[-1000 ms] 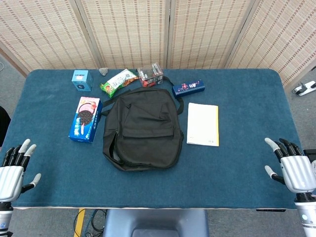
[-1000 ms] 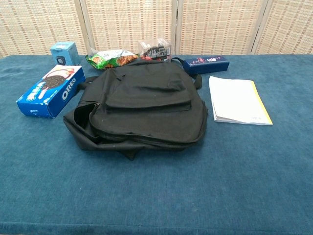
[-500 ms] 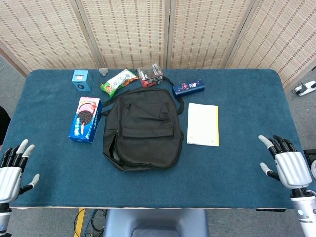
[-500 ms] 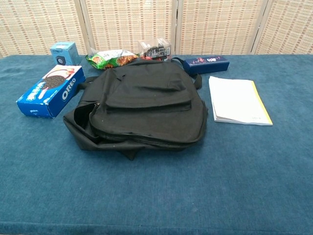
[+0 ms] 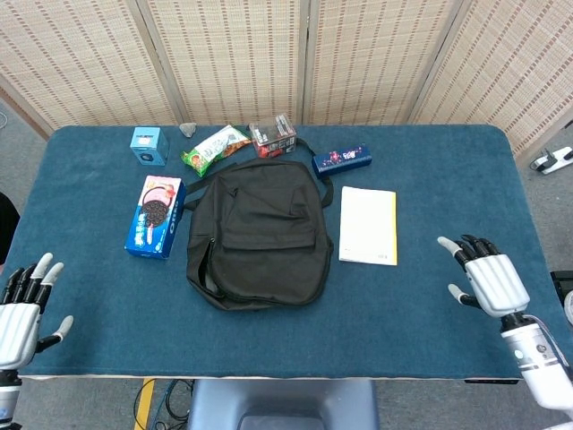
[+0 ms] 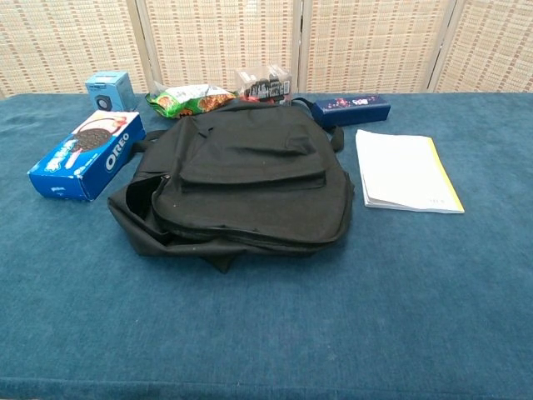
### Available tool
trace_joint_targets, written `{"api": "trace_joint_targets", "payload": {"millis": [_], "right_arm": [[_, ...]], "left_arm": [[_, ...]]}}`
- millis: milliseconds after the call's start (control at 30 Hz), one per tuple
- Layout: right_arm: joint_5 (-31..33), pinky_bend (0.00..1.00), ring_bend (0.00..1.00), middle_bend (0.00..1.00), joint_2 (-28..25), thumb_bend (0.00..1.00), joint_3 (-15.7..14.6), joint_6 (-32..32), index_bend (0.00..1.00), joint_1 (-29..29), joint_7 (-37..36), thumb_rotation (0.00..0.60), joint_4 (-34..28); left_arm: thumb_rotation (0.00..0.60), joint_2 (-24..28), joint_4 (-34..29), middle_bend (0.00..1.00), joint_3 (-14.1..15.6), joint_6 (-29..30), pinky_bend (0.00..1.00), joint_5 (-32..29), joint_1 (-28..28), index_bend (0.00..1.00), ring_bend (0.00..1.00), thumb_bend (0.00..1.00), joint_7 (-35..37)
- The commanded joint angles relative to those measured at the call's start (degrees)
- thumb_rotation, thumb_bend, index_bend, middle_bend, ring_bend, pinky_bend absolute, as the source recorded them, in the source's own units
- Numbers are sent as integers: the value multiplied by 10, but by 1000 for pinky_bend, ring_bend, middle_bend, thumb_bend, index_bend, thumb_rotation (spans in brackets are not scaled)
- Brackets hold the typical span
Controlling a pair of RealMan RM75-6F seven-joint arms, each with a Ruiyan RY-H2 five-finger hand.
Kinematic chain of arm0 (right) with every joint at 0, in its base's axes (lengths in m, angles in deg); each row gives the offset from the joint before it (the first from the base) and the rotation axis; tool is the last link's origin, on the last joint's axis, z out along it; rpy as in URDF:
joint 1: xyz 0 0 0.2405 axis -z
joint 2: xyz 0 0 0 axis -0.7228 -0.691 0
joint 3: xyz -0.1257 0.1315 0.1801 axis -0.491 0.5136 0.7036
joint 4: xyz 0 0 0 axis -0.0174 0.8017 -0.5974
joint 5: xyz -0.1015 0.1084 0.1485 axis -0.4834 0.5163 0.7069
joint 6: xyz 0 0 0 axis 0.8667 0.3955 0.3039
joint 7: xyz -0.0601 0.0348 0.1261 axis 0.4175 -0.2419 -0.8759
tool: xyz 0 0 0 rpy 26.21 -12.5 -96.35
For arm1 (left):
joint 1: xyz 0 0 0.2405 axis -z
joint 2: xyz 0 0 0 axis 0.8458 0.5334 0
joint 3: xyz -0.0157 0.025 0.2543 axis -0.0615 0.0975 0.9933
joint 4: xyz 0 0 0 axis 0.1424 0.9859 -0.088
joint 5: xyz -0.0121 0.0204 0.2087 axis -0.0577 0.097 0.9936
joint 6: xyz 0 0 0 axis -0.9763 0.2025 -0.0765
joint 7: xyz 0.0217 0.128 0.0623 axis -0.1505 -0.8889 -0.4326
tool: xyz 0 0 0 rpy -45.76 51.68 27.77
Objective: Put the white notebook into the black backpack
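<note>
We judge the task barely begun: at about 8 o'clock on the blue surface (image 5: 430, 340) our left robot hand (image 5: 22, 309) sits empty with fingers spread, well apart from everything, and the black backpack (image 5: 260, 233) lies flat near the centre (whether its zip gives a usable opening we cannot tell). Just beside the bag at its 3 o'clock the white notebook (image 5: 368, 224) lies flat and untouched, and at about 4 o'clock our right robot hand (image 5: 483, 278) hovers empty, fingers apart, near the notebook. Everything is left: gripping the notebook, opening the bag, sliding it in.
</note>
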Motion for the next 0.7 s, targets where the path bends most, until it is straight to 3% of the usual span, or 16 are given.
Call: {"api": "trace_joint_targets", "payload": {"millis": [33, 433, 700], "right_arm": [[4, 201, 151, 257, 32, 204, 6, -45, 165, -39, -23, 600, 45], [-20, 188, 144, 256, 143, 4, 4, -113, 164, -128, -97, 600, 234], [-73, 109, 92, 225, 216, 0, -25, -109, 165, -175, -170, 600, 383]], "left_arm": [[600, 0, -1, 0, 0, 0, 0, 0, -1, 0, 0, 297, 0], [600, 1, -6, 0, 2, 4, 0, -2, -6, 0, 0, 297, -7], [600, 3, -13, 0, 1, 5, 0, -3, -7, 0, 0, 297, -12]]}}
